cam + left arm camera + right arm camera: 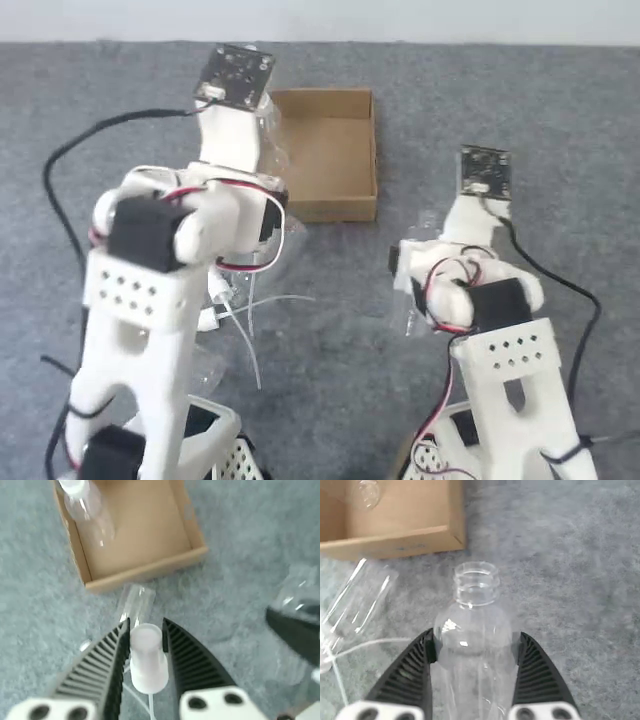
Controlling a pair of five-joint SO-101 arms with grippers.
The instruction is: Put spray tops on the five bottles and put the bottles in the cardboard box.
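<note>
A white spray top [146,655] is clamped between the left fingers [100,665]. An uncapped clear bottle [472,630] is gripped at its shoulder by the right fingers [405,675], over the grey tabletop [560,120] and near the cardboard box [325,208], in which two bottles [82,500] already lie. The thin dip tube could miss the narrow neck, or the smooth bottle could twist when pressed. No label or legible writing is found.
</note>
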